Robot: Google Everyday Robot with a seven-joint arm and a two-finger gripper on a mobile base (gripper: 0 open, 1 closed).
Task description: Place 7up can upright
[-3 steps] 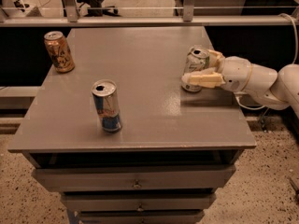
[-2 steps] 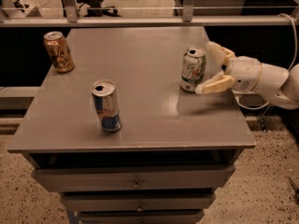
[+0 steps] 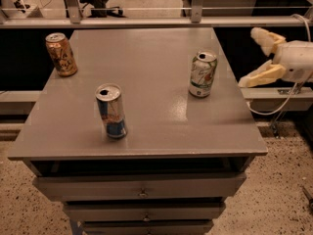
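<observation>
7up can (image 3: pixel 203 74) stands upright on the table (image 3: pixel 146 48), right side, near the edge. Gripper (image 3: pixel 248 57) hangs just past that edge w/ fingers spread wide, holding nothing and clear of the can. Blue-and-silver can (image 3: pixel 111 110) sits front-left, orange-gold can (image 3: pixel 61 54) in the back-left corner, both upright.

Table (image 3: pixel 146 53): three cans standing upright on top. 7up can (image 3: pixel 202 75) right of centre, near the right edge. Front can (image 3: pixel 111 111) left of centre, closer to the front edge, well apart from the 7up can. Corner can (image 3: pixel 61 54) at back left, by the left edge, behind the front can. Gripper (image 3: pixel 255 55) off the table, past its right edge, right of the 7up can and apart from it, fingers spread. Drawers (image 3: pixel 142 185) stacked under the top. Rail (image 3: pixel 146 21) runs behind the table.
</observation>
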